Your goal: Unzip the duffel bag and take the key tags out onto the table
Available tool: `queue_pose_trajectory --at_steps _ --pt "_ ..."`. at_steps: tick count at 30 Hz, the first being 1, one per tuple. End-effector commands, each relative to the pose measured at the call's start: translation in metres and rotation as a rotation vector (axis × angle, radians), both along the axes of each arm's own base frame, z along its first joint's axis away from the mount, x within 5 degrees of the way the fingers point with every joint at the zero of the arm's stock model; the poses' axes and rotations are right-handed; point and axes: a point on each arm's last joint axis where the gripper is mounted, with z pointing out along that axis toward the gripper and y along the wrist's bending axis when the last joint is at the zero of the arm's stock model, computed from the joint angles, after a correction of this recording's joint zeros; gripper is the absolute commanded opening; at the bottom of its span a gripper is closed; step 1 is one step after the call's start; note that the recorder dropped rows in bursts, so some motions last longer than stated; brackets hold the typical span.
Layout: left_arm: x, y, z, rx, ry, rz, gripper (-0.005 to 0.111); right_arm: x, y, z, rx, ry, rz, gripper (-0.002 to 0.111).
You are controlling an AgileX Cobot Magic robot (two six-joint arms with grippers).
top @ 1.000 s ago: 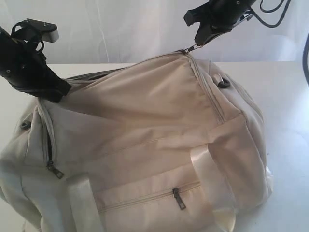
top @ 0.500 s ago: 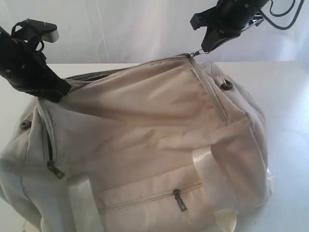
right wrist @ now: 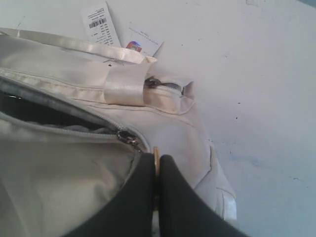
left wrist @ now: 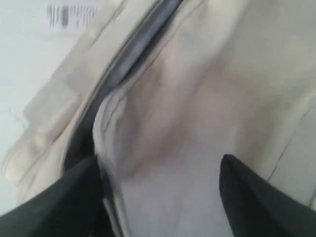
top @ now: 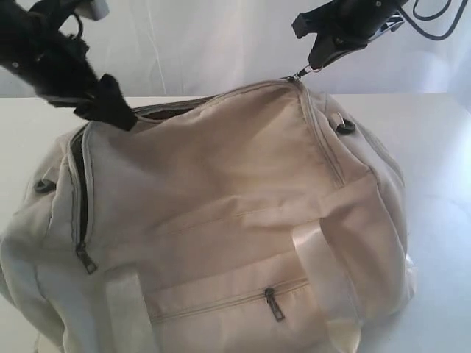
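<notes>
The cream duffel bag (top: 221, 220) fills the white table (top: 434, 147). Its top zipper is partly undone, showing dark lining (right wrist: 34, 113). My right gripper (top: 316, 60) is above the bag's far right corner, shut on the metal zipper pull (right wrist: 156, 157) just past the slider (right wrist: 127, 137). My left gripper (top: 118, 110) is at the bag's far left top edge. Its fingers stand wide apart, with the flap's fabric (left wrist: 197, 98) between them and one finger (left wrist: 64, 197) by the dark opening (left wrist: 143, 39). The key tags are hidden.
A zipped side pocket (top: 274, 303) and a pale webbing strap (top: 316, 257) face the front. A partly open end zipper (top: 85, 254) is at the left. Paper labels (right wrist: 100, 22) lie on the table beyond the bag. Cables (top: 434, 15) hang at the top right.
My left gripper has risen and moved right along the bag's top edge, and the bag's left end now sits a little higher. The right gripper has barely moved, still on the pull.
</notes>
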Motion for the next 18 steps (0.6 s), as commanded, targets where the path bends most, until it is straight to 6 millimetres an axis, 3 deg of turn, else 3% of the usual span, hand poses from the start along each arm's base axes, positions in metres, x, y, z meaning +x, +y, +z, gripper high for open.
queue_pose_trajectory --at_steps 1,4,6,9,14,18 --pt "0.014 -0.060 0.018 -0.034 -0.124 -0.204 0.071 -0.002 -0.007 0.008 -0.013 -0.040 -0.010 0.000" --pt "0.042 -0.098 0.021 -0.053 -0.202 -0.275 0.071 -0.003 -0.005 0.009 0.011 -0.039 -0.003 0.000" --pt "0.058 -0.115 0.012 -0.041 -0.264 -0.318 0.070 -0.003 -0.005 0.009 0.013 -0.038 -0.003 0.000" --pt "0.065 -0.135 -0.005 -0.027 -0.315 -0.385 0.070 -0.002 -0.005 0.009 0.012 -0.046 -0.004 0.000" --pt "0.080 -0.147 -0.015 -0.042 -0.416 -0.331 0.070 -0.002 -0.005 0.003 0.012 -0.030 -0.006 0.000" --pt "0.083 -0.149 -0.022 -0.038 -0.403 -0.331 0.055 -0.002 -0.005 0.003 0.012 -0.035 -0.008 0.000"
